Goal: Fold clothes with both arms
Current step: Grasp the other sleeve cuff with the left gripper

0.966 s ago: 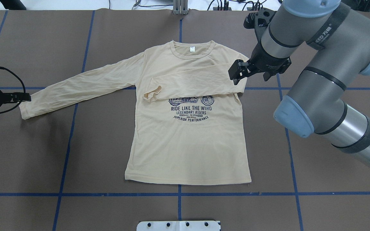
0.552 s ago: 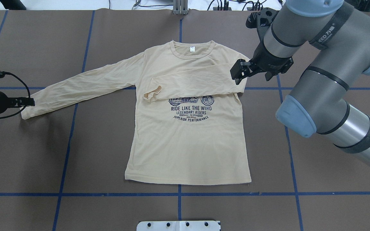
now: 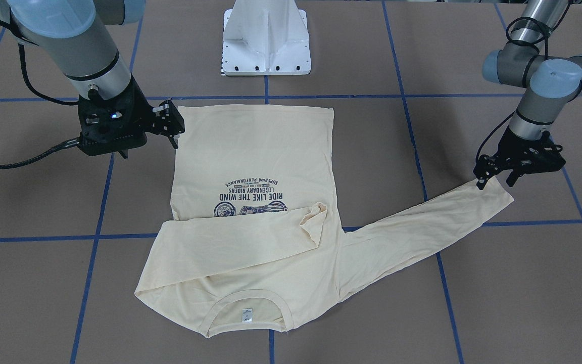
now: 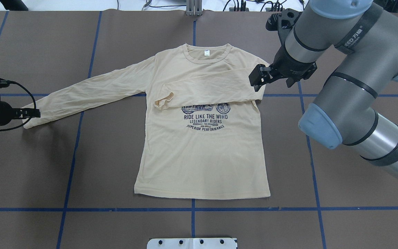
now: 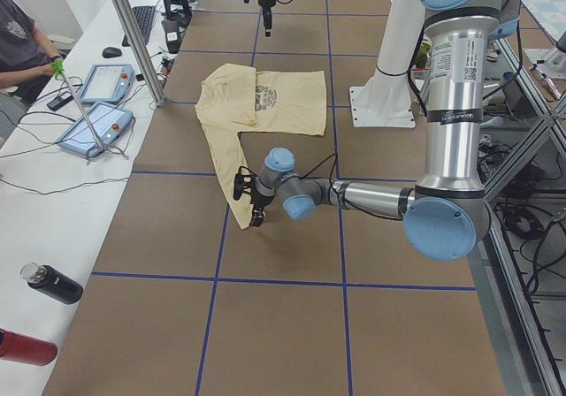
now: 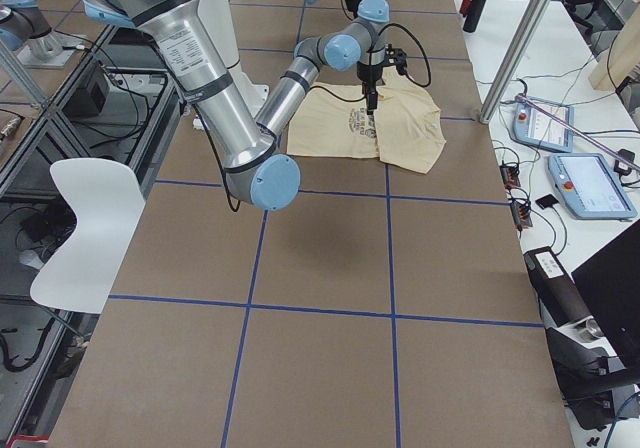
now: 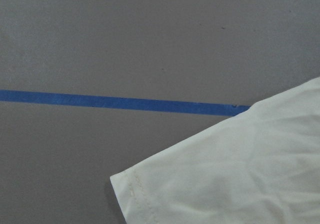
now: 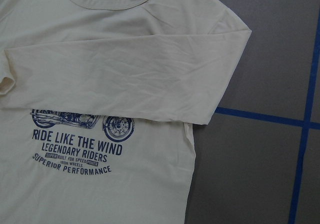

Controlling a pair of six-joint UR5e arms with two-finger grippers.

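The cream-yellow long-sleeved shirt (image 4: 202, 155) lies flat, print up, collar toward the far edge; it also shows in the front view (image 3: 255, 146). One sleeve (image 4: 206, 88) is folded across the chest over the print. The other sleeve (image 4: 92, 93) stretches out toward my left arm. My left gripper (image 4: 35, 113) sits low at that sleeve's cuff (image 7: 225, 184), looks open, and holds nothing. My right gripper (image 4: 256, 79) hovers open and empty above the shirt's shoulder at the folded sleeve's root; it also shows in the front view (image 3: 172, 126).
The brown table carries a grid of blue tape lines (image 4: 192, 209). The white pedestal base (image 3: 265, 45) stands at the robot's side, just beyond the shirt's hem. A side bench with tablets (image 5: 93, 126) and bottles (image 5: 53, 283) lies past the far edge.
My left gripper has moved toward the shirt and a little nearer the robot, reaching the cuff of the outstretched sleeve. The right gripper has shifted only slightly. The shirt has not moved.
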